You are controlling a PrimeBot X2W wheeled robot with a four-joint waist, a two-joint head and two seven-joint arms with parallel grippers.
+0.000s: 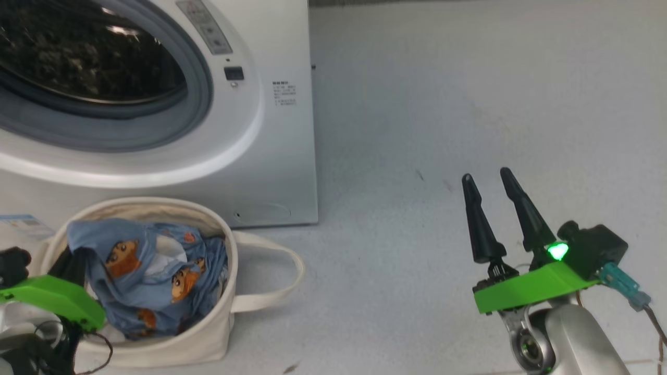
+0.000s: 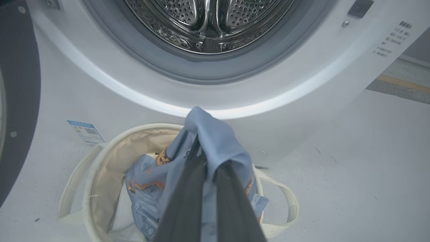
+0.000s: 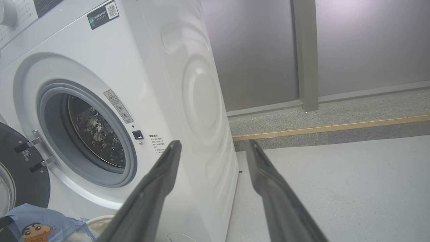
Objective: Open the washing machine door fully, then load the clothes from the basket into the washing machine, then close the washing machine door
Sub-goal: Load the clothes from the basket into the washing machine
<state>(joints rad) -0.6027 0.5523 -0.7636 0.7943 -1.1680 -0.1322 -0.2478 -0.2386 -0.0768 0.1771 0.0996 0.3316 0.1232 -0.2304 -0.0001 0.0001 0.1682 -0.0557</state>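
Note:
The washing machine (image 1: 271, 156) stands with its steel drum (image 2: 208, 23) uncovered. Its black-rimmed door (image 3: 20, 174) is swung open to the left. The cream basket (image 1: 208, 333) sits on the floor in front of it, holding the light blue clothes (image 1: 151, 281). My left gripper (image 2: 205, 151) is shut on a fold of the clothes (image 2: 215, 137), raised above the basket's rim (image 2: 100, 151); the fabric drapes over the fingertips and hides them. My right gripper (image 1: 485, 177) hovers open over bare floor to the right of the machine, holding nothing.
A blue sticker (image 2: 85, 131) is on the machine's front near the basket. The basket's loop handle (image 1: 292, 260) lies out to the right. Grey floor (image 1: 469, 104) spreads right of the machine, and a wall with a raised kerb (image 3: 336, 124) runs behind.

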